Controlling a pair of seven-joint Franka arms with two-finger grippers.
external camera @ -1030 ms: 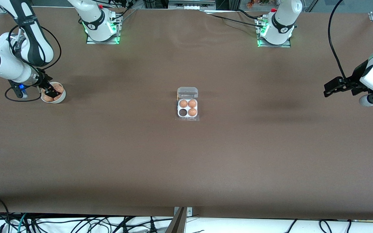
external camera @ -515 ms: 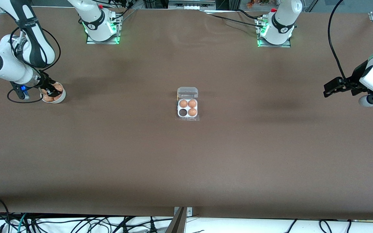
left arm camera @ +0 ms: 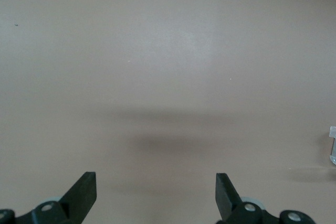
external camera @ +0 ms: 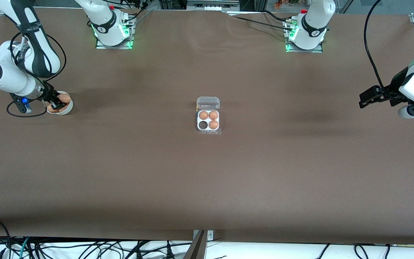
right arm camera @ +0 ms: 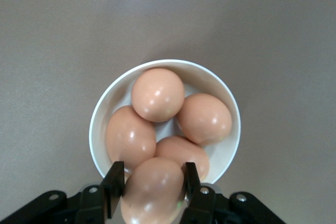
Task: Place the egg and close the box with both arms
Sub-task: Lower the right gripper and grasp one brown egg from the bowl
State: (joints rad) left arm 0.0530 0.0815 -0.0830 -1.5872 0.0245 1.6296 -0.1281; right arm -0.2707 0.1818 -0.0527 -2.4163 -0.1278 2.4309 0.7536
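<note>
My right gripper (external camera: pixel 55 104) is over the white bowl (external camera: pixel 65 109) at the right arm's end of the table. Its fingers (right arm camera: pixel 113 182) are closing around an orange-brown egg (right arm camera: pixel 153 190), one on either side just above the other eggs (right arm camera: pixel 157 94) in the bowl (right arm camera: pixel 231 111). The box (external camera: pixel 208 120) sits mid-table with its clear lid (external camera: pixel 208 102) folded open. Three of its cells hold eggs, and the cell (external camera: pixel 203 125) nearest the camera toward the right arm's end is dark and empty. My left gripper (external camera: pixel 364 100) hangs open over bare table (left arm camera: pixel 156 195), holding nothing.
Both arm bases (external camera: pixel 111 32) (external camera: pixel 306 34) stand along the table's edge farthest from the camera. Cables lie below the edge nearest the camera. A sliver of the box's clear plastic (left arm camera: pixel 333 145) shows at the rim of the left wrist view.
The right gripper's fingers have begun to close around an egg in the bowl, and the right arm has shifted slightly. The left arm has not moved.
</note>
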